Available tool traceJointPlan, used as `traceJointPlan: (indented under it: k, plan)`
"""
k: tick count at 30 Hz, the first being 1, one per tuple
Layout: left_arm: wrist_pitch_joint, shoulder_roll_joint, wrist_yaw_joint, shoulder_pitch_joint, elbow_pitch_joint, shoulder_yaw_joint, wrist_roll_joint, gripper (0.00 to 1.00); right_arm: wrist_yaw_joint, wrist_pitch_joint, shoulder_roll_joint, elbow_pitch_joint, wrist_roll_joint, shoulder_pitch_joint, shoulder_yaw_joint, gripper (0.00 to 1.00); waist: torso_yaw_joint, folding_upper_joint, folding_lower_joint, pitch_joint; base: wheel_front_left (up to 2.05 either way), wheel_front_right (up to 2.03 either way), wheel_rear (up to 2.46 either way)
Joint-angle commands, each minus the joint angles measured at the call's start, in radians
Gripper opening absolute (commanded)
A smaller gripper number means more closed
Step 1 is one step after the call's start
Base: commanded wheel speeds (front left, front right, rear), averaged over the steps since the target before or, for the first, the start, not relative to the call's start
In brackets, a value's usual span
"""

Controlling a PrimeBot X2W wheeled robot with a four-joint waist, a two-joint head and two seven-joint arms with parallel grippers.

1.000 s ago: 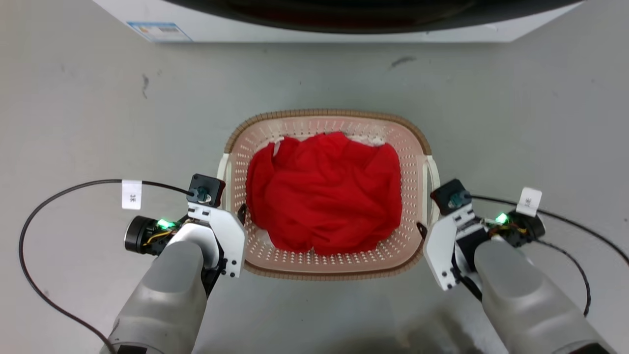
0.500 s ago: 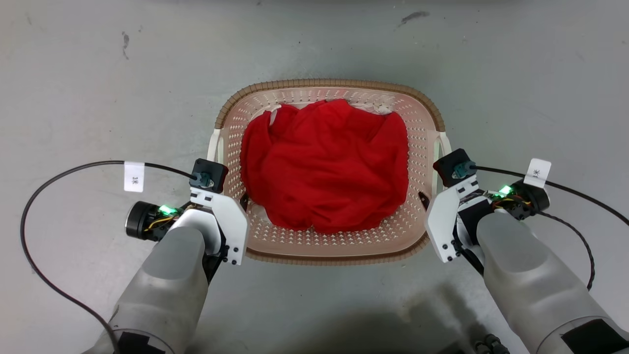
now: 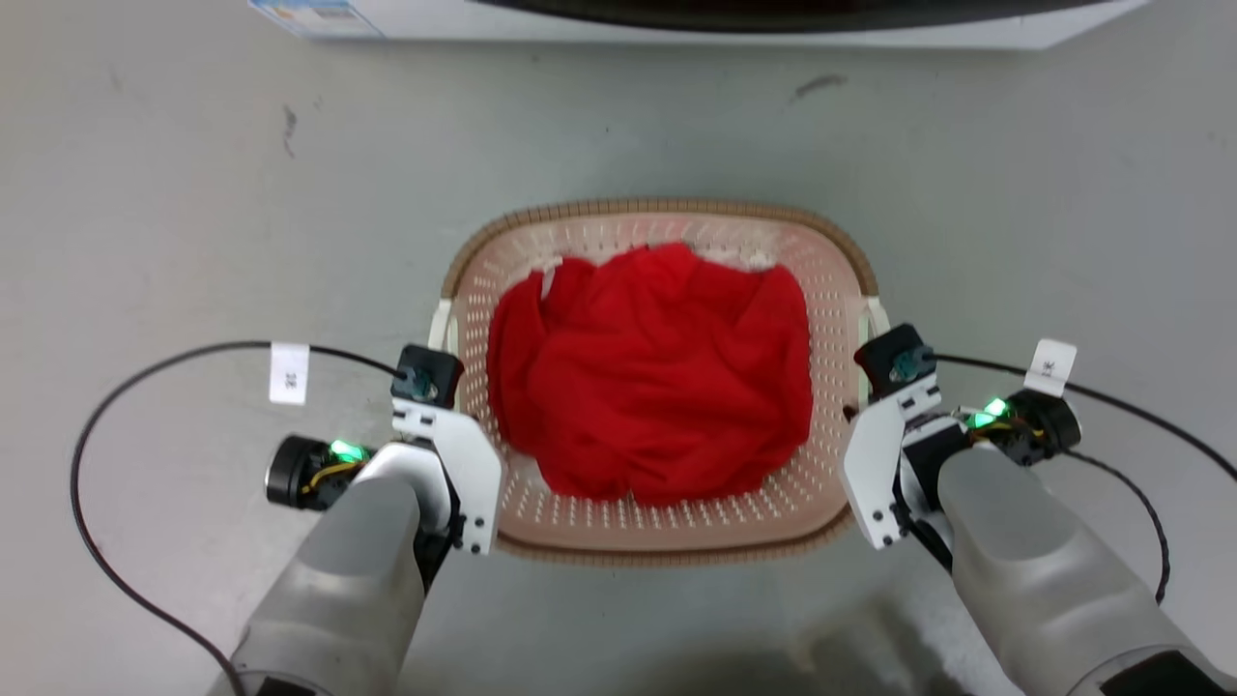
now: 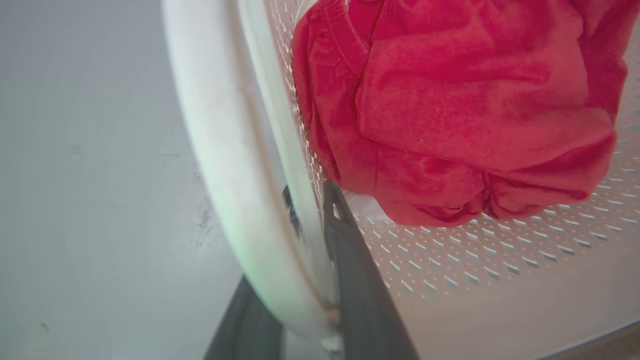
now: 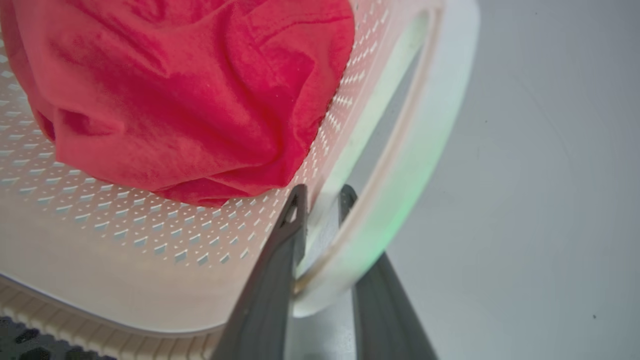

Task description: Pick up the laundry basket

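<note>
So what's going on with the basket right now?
The robot has both grippers on the laundry basket, which holds a red cloth and is in front of the washing machine. The left gripper pinches the left side wall, one finger inside the basket and the other in the gap behind the white handle. The right gripper does the same on the right side. Both look closed on it. Whether the basket is off the floor cannot be told.

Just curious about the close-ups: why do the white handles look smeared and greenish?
Left wrist view: left handle of the laundry basket out of focus, close to the lens, tinged green. Right wrist view: right handle the same. Head view: slightly blurred; green wrist lights probably cast that tint.
</note>
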Motion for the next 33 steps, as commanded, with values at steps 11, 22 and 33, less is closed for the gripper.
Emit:
traceJointPlan:
  k: [11,22,33]
  plan:
    - [0.089,-0.022,-0.006,0.116,-0.025,-0.104,-0.123,0.00,-0.001,0.046,0.004,-0.007,0.071,0.086,0.108,0.00,0.024,0.0000,-0.0001,-0.216,0.00,0.00,0.00]
    - [0.183,0.003,-0.006,0.204,-0.072,-0.210,-0.253,0.00,0.001,0.122,0.007,-0.032,0.189,0.172,0.243,0.00,0.028,0.0000,-0.0001,-0.398,0.00,0.00,0.00]
    - [0.282,0.033,-0.007,0.302,-0.133,-0.326,-0.388,0.00,0.001,0.188,0.007,-0.031,0.312,0.245,0.362,0.00,0.030,0.0000,-0.0001,-0.571,0.00,0.00,0.00]
